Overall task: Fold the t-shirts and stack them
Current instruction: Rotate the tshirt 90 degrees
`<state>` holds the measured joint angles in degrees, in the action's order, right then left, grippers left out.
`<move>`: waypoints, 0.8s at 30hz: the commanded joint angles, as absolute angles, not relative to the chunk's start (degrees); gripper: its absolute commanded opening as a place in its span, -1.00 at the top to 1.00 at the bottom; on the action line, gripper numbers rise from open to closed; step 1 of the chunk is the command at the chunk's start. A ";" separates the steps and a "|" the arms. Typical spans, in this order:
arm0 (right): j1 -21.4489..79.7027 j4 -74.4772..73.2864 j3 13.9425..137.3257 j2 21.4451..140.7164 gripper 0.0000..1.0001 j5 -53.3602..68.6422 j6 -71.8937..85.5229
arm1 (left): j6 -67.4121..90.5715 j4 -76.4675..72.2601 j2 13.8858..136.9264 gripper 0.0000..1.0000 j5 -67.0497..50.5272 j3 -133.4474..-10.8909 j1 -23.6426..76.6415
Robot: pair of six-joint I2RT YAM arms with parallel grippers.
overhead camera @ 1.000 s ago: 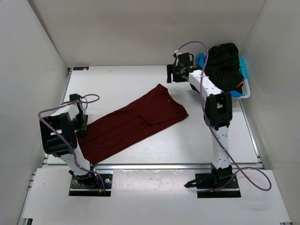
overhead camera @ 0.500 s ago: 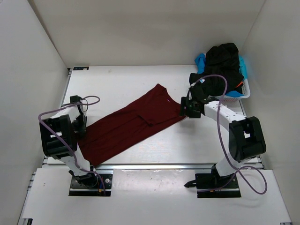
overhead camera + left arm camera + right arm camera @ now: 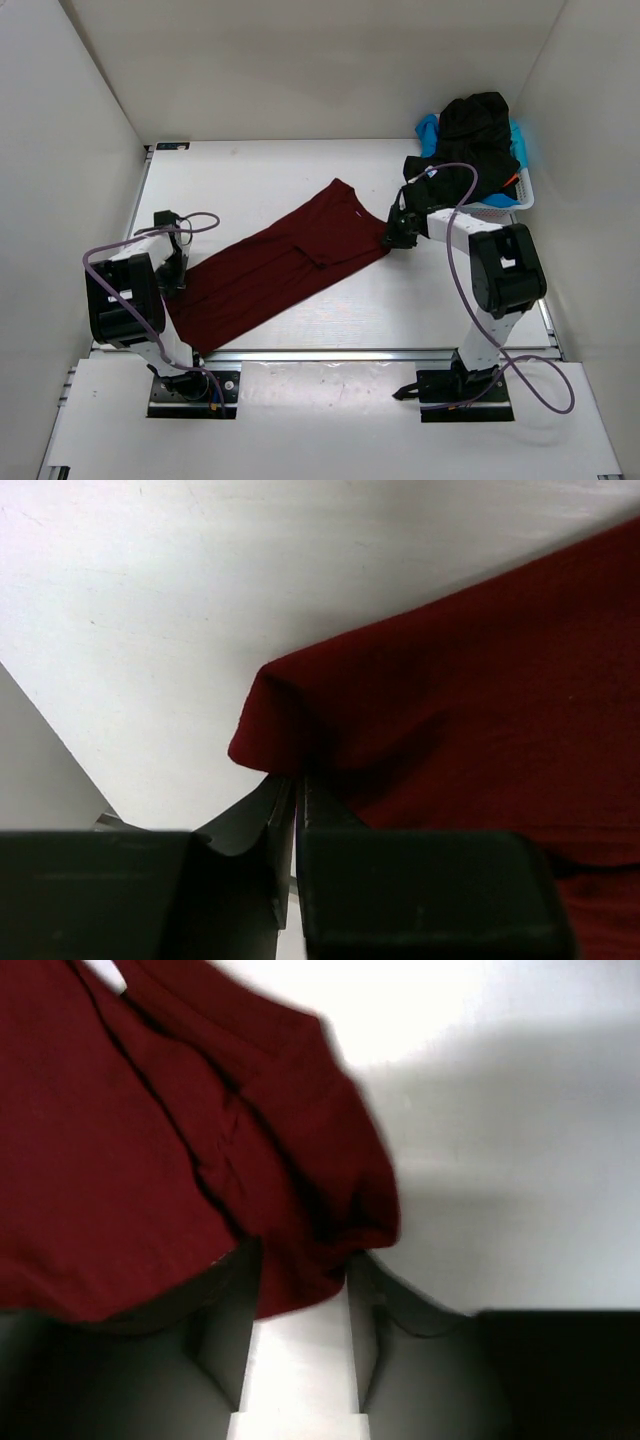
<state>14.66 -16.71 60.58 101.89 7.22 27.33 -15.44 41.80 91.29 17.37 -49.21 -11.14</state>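
A dark red t-shirt [image 3: 285, 265] lies flat and long, slanting across the table [image 3: 250, 175]. My left gripper [image 3: 176, 278] is at its near-left corner. In the left wrist view the jaws [image 3: 296, 777] are pressed almost together on that corner of the red cloth [image 3: 480, 710]. My right gripper [image 3: 388, 240] is low at the shirt's right corner. In the right wrist view its fingers [image 3: 300, 1260] stand apart, with a bunched fold of the red cloth [image 3: 120, 1140] between them. A black t-shirt [image 3: 475, 130] and a light blue one [image 3: 428, 128] are heaped in the basket.
The white lattice basket [image 3: 520, 200] stands at the back right against the wall, with a sliver of orange cloth [image 3: 513, 180] at its side. White walls close in the table on the left, back and right.
My right arm swung from up beside the basket down to the red shirt's right corner. Both grippers' jaws have narrowed, the left down onto the shirt's corner.
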 commanded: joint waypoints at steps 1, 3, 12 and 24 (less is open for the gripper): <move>14.25 -16.00 63.54 105.72 0.48 10.54 27.33 | -16.78 41.66 90.17 0.71 18.10 -48.86 -11.51; 13.98 -15.56 64.86 107.57 0.85 11.08 27.25 | -17.92 41.40 90.44 0.75 17.93 -48.52 -11.52; 17.49 -26.09 111.28 129.25 1.00 3.09 11.79 | -26.98 41.92 89.91 0.76 11.43 -49.13 -2.57; 13.98 -28.74 142.91 148.98 0.39 2.46 11.17 | -30.33 50.44 92.72 0.70 -2.90 -51.50 16.78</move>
<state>15.97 -28.29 139.46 149.08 3.77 13.04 -30.37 46.44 91.72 6.44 -50.46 13.91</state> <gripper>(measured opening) 0.240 0.151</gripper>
